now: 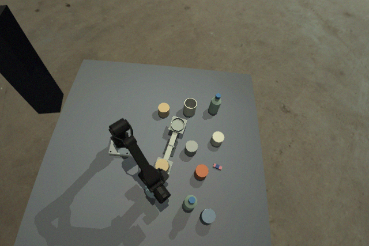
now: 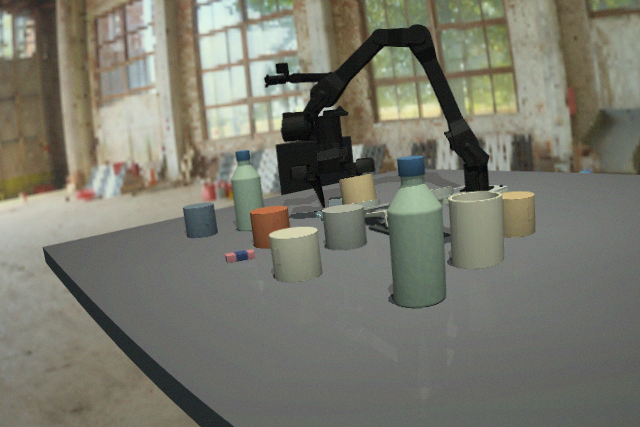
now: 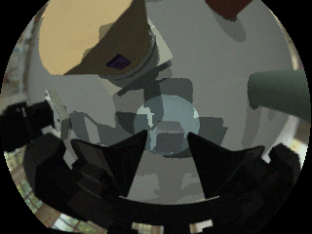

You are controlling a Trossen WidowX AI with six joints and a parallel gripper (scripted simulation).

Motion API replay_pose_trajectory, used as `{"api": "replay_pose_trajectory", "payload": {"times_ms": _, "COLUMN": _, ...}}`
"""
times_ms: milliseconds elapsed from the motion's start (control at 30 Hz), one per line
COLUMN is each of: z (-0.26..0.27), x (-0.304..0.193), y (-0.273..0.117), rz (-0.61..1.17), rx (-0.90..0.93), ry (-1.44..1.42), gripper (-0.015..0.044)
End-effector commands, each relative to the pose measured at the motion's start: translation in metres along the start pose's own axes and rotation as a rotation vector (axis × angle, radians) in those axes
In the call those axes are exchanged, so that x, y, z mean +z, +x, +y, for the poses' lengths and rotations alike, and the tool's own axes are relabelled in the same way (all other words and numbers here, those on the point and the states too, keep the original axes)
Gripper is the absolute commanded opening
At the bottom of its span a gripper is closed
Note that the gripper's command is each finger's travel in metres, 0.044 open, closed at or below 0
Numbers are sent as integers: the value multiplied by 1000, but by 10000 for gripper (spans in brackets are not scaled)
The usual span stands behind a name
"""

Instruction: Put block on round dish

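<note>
"Looking for the claw (image 1: 151, 177) (image 2: 320, 201) (image 3: 168, 135)?"

"Yes. Poised low over the round dish (image 1: 150, 192) (image 3: 185, 114), fingers spread, pointing downward."

"Pinching anything?"

"Nothing. Visible in the wrist view between the fingertips, though: a pale grey-blue block (image 3: 170, 141). Lying on the dish, with a gap showing on either side."

"And on the balance (image 1: 170, 148) (image 2: 439, 193) (image 3: 163, 46)?"

"At the end near the dish, a tan cup (image 1: 162, 165) (image 2: 358, 189) (image 3: 93, 34), carrying a small dark purple mark on the side. At the other end, just a bare round seat."

"Any match for that cup?"

"Yes, in the same tan: a second cup (image 1: 163, 109) (image 2: 519, 213), standing off the balance on the worktop (image 1: 113, 88) (image 2: 361, 350) (image 3: 214, 49). Well apart from the dish."

"Close to that one?"

"Near it, a hollow off-white container (image 1: 189, 107) (image 2: 476, 231), standing mouth up. Farther along, a green bottle with a blue cap (image 1: 214, 106) (image 2: 417, 246)."

"And past the middle of the balance?"

"To one side, a grey cylinder (image 1: 191, 148) (image 2: 344, 227), a cream cylinder (image 1: 217, 139) (image 2: 296, 254) and an orange cylinder (image 1: 201, 172) (image 2: 268, 227). Near the orange, a little pink-and-blue bar (image 1: 217, 166) (image 2: 240, 255), lying flat."

"Anything else upright?"

"Another green bottle (image 1: 189, 203) (image 2: 249, 200), near a blue cylinder (image 1: 207, 216) (image 2: 200, 220)."
</note>
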State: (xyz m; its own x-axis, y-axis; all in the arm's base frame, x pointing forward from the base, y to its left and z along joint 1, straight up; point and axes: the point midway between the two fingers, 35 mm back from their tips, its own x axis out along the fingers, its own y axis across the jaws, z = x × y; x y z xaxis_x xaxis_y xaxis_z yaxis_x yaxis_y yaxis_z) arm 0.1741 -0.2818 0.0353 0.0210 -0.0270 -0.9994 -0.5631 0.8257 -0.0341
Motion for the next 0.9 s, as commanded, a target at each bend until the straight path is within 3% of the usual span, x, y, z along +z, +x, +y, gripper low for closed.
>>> {"api": "replay_pose_trajectory", "payload": {"times_ms": 0, "z": 0, "x": 0, "y": 0, "rz": 0, "rx": 0, "ry": 0, "gripper": 368}}
{"api": "replay_pose_trajectory", "payload": {"times_ms": 100, "z": -1, "x": 0, "y": -13, "rz": 0, "rx": 0, "ry": -1, "gripper": 440}}
{"api": "replay_pose_trajectory", "payload": {"times_ms": 200, "z": 0, "x": 0, "y": -54, "rz": 0, "rx": 0, "ry": -4, "gripper": 440}}
{"api": "replay_pose_trajectory", "payload": {"times_ms": 367, "z": 0, "x": 0, "y": -60, "rz": 0, "rx": 0, "ry": -4, "gripper": 440}}
{"api": "replay_pose_trajectory", "payload": {"times_ms": 500, "z": 3, "x": 0, "y": -100, "rz": 0, "rx": -5, "ry": 0, "gripper": 440}}
{"api": "replay_pose_trajectory", "payload": {"times_ms": 867, "z": 3, "x": 0, "y": -102, "rz": 0, "rx": -5, "ry": 0, "gripper": 440}}
